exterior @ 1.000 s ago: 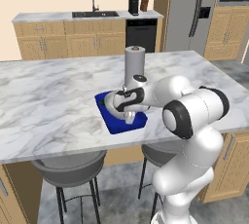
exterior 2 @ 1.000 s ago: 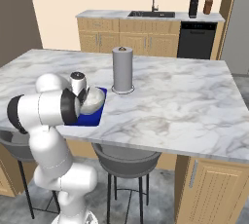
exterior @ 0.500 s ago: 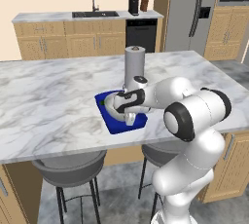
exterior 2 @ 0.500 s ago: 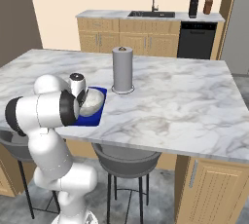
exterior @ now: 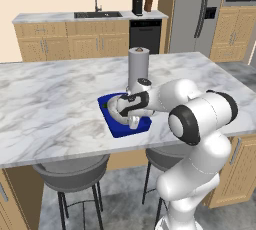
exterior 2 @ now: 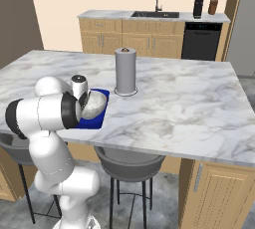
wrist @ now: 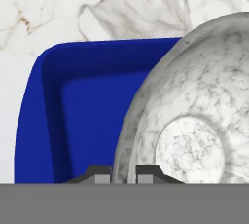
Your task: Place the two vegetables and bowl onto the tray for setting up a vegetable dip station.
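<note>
The robot's gripper [wrist: 124, 173] clamps its jaws on the rim of the marbled bowl [wrist: 194, 121], holding it tipped over the deep blue tray [wrist: 73, 116] near the front edge of the marble island counter [exterior: 50, 99]. A grey paper towel roll [exterior 2: 125, 71] stands upright just behind the tray, toward the counter's middle.

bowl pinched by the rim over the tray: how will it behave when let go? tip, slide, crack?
Bowl looks rigid, probably ceramic or stone, so likely heavy for its size. The gripper pinches just its thin rim with the bowl tilted, so it may swing or slip. Released like this, its rounded wall could rock on the tray before it settles.
</note>
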